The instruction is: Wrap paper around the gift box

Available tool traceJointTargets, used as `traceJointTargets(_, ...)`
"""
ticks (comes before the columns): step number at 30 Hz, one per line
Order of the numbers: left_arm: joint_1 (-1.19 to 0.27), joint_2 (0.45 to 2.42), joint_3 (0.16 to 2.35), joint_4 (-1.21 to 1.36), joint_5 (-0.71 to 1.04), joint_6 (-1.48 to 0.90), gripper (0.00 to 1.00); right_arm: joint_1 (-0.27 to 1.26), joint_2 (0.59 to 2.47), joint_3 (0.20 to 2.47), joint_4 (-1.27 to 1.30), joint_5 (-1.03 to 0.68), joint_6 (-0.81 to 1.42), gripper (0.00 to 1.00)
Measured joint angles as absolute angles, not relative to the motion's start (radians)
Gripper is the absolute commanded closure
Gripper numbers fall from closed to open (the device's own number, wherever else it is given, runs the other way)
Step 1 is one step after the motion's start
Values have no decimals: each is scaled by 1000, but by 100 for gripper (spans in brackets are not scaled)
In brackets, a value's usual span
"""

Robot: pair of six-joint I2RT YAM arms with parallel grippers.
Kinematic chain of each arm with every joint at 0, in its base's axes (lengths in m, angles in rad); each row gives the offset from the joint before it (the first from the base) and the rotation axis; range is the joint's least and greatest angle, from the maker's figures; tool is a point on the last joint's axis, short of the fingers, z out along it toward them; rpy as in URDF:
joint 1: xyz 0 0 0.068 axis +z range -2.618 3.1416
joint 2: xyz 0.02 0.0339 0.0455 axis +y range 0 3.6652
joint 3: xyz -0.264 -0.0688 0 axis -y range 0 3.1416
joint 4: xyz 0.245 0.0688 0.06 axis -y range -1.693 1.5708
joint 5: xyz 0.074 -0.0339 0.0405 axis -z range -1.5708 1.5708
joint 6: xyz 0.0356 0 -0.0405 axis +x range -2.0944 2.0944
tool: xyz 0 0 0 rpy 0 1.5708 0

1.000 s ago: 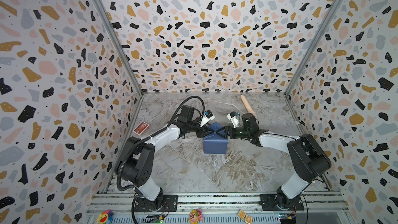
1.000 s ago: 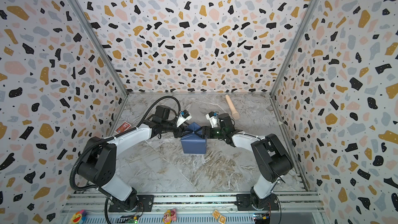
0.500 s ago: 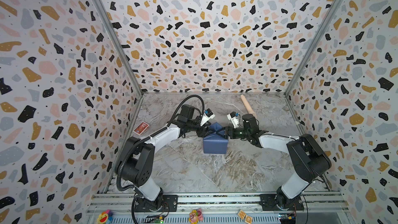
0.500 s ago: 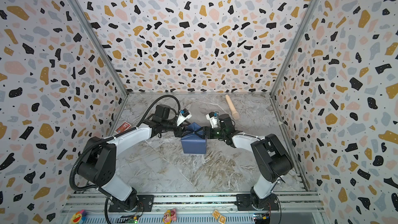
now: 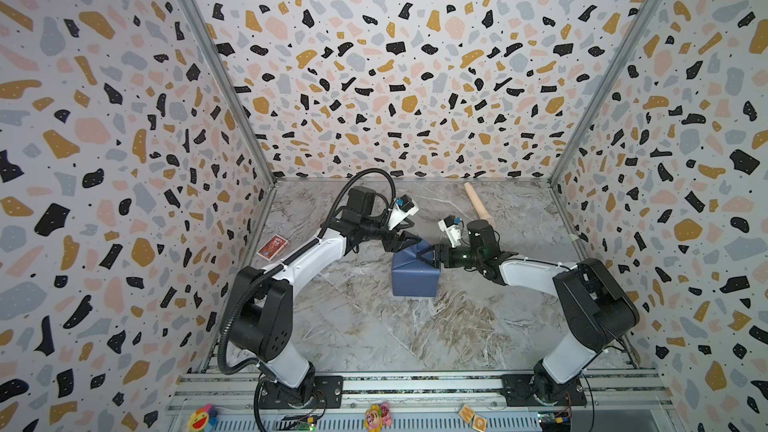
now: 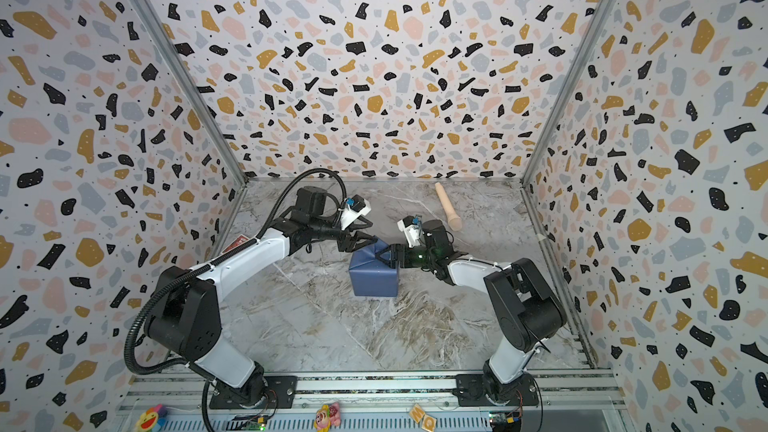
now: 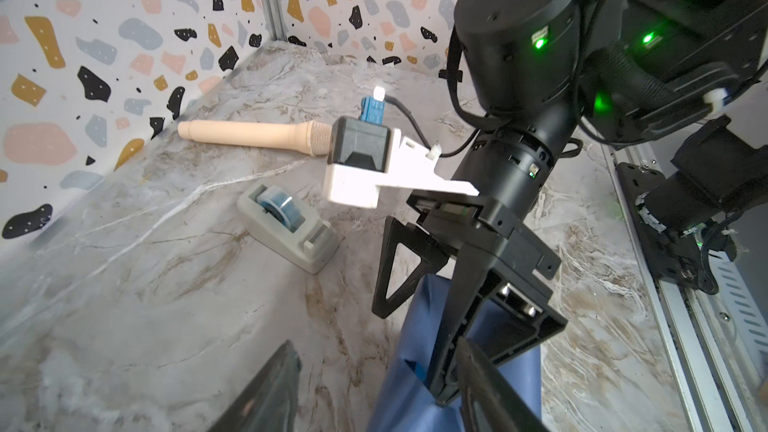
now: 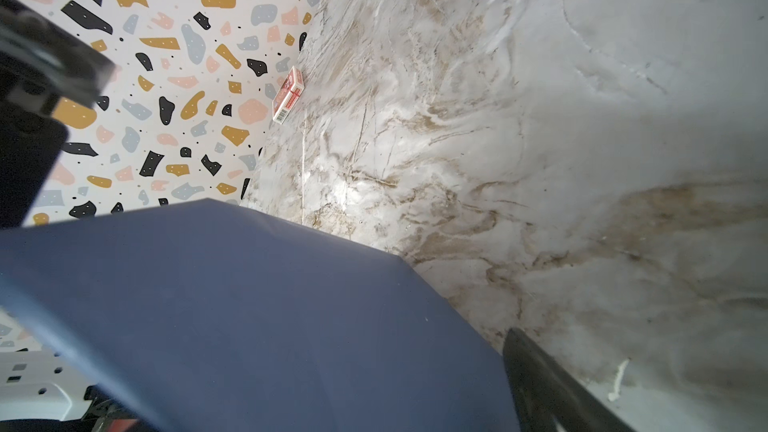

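Note:
The gift box is hidden inside the paper point(image 5: 414, 278) point(image 6: 372, 280), which is folded round it into a dull blue parcel in the middle of the floor. A triangular flap sticks up at the parcel's far top edge. My left gripper point(image 5: 409, 240) point(image 6: 365, 240) point(image 7: 376, 403) hovers open at the parcel's top left corner and holds nothing. My right gripper point(image 5: 429, 257) point(image 6: 385, 257) point(image 7: 411, 353) is open at the top right edge. One of its fingers point(image 7: 457, 326) lies on the paper's top and the other hangs beside the parcel. The paper point(image 8: 249, 317) covers the lower left of the right wrist view.
A grey tape dispenser point(image 7: 291, 228) stands on the marble floor behind the parcel. A wooden handle point(image 5: 478, 205) point(image 6: 448, 211) point(image 7: 249, 137) lies near the back wall. A red card pack point(image 5: 273, 246) point(image 8: 289, 95) rests by the left wall.
Both arms stay at the parcel's top. The left gripper's jaws look slightly wider than a second ago. The parcel has not moved.

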State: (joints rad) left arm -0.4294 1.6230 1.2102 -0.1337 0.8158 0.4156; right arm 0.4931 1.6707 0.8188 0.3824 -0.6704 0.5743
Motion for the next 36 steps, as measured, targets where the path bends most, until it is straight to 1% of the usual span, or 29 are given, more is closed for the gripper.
traceJointTargets(6,-440,1640,1238,-159,833,419,49,493,1670,818,382,-667,574,6)
traceJointTargets(9,-444,1660,1251,-183,834,431,55,493,1669,818,382,-664,574,6)
traceJointTargets(14,-446,1685,1274,-229,838,446,65,493,1667,818,382,-662,574,6)
traceJointTargets(24,-446,1686,1277,-262,857,460,92,493,1662,818,375,-657,571,6)
traceJointTargets(28,-446,1686,1277,-265,856,461,99,493,1661,818,374,-657,570,6)
traceJointTargets(36,-447,1659,1246,-242,854,448,100,494,1645,818,352,-654,570,5)
